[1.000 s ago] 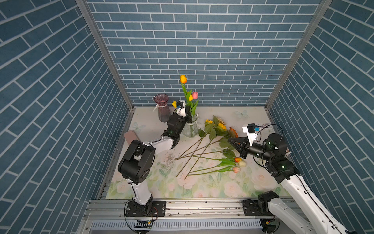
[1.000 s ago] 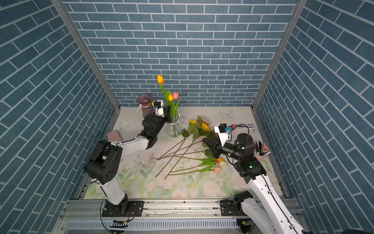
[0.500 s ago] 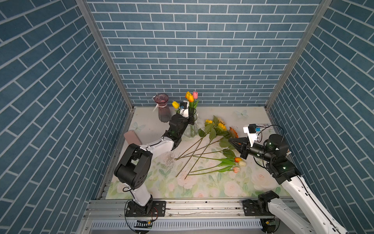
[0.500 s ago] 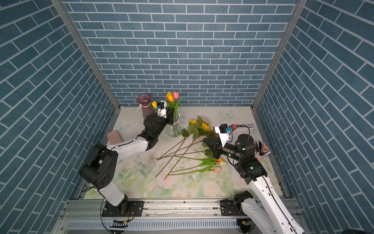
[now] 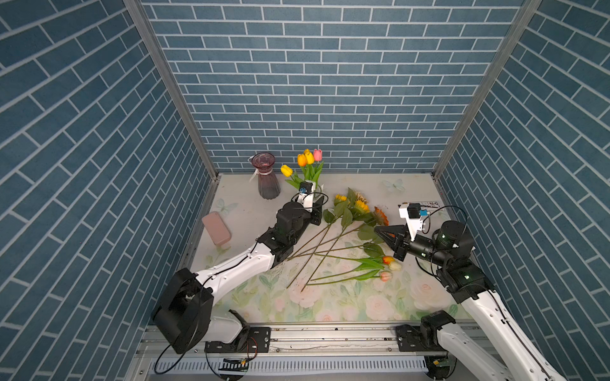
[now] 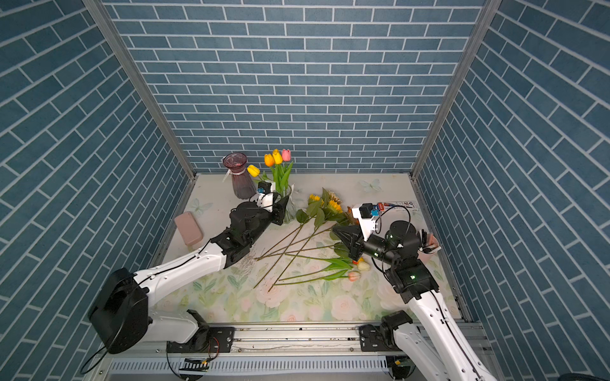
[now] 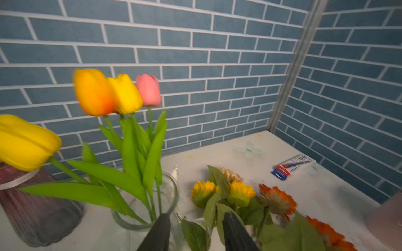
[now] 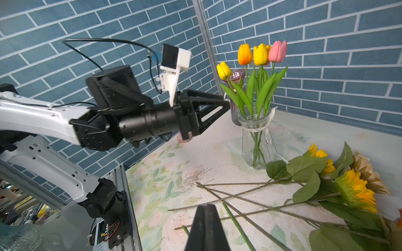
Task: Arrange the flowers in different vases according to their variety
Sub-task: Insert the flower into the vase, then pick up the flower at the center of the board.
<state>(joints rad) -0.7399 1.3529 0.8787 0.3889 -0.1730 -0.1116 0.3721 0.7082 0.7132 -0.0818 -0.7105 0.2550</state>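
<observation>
Plainly left gripper [image 7: 195, 215] parted (holding nothing), clear vase [image 7: 171, 191] just ahead; right gripper [image 8: 205, 208] closed.

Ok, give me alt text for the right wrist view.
Orange, yellow and pink tulips stand in a clear vase, with the left end effector close beside their leaves. Sunflowers lie on the floral mat nearby, and the shut right end effector points towards their stems.

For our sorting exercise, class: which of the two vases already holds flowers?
The clear vase, with tulips standing in it. The dark purple vase beside it is empty.
</observation>
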